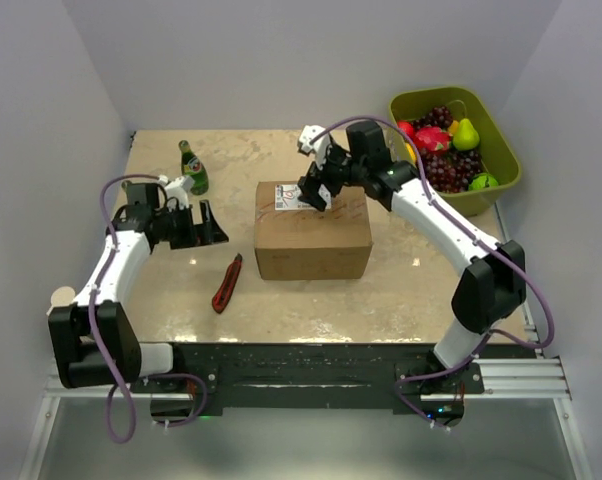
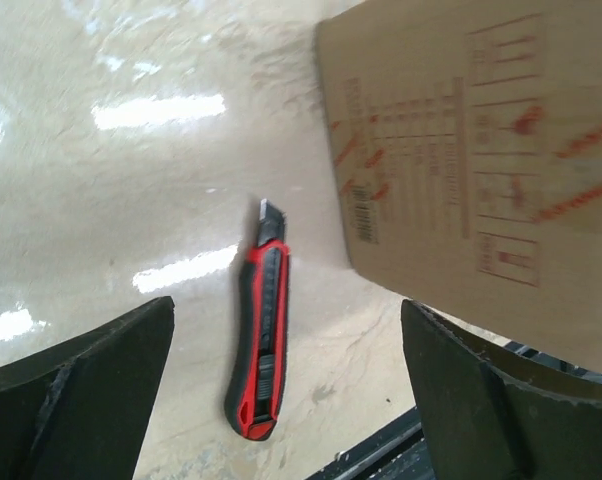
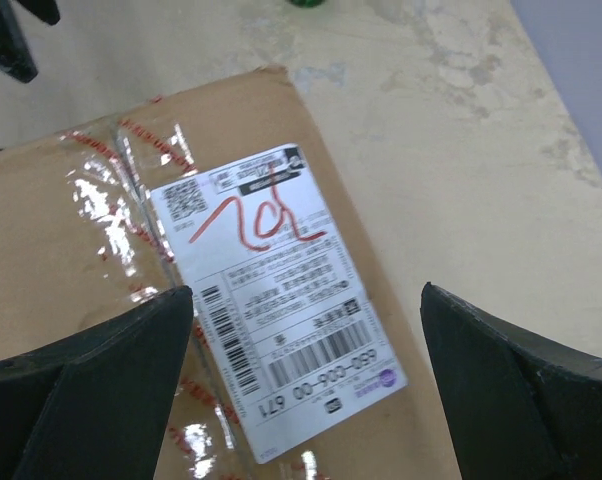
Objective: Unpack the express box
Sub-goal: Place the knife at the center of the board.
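The express box (image 1: 313, 238) is a brown carton standing shut in the middle of the table, with a white shipping label (image 1: 288, 196) on its top. My right gripper (image 1: 316, 193) hovers open over that label (image 3: 271, 300), its fingers (image 3: 91, 390) spread either side with nothing between them. Clear tape (image 3: 131, 200) runs along the top seam. A red and black utility knife (image 1: 227, 283) lies on the table left of the box. My left gripper (image 1: 209, 222) is open above it; in the left wrist view the knife (image 2: 261, 340) lies flat beside the box's side (image 2: 481, 170).
A green glass bottle (image 1: 192, 168) stands at the far left, behind my left arm. An olive-green tub (image 1: 501, 150) of fruit sits at the back right corner. The table's near edge and rail (image 2: 381, 450) lie just past the knife.
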`<state>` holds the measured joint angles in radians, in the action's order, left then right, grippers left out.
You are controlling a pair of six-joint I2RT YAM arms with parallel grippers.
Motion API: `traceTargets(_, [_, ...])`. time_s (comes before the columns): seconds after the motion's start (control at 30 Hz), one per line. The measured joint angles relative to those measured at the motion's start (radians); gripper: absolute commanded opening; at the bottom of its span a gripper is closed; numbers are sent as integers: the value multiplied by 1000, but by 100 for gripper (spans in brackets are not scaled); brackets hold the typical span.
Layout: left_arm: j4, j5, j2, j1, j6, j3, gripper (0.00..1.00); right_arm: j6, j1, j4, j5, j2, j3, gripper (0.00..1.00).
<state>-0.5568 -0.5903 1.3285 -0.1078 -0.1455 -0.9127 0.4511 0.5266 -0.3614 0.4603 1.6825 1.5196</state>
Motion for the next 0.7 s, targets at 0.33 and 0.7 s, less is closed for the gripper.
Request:
traceTargets(0.33, [146, -232, -74, 225, 96, -40, 100, 256, -59, -278, 12, 191, 299, 99])
traceTargets(0.7, [244, -170, -79, 426, 315, -87, 100, 537, -6, -483, 58, 150, 290, 99])
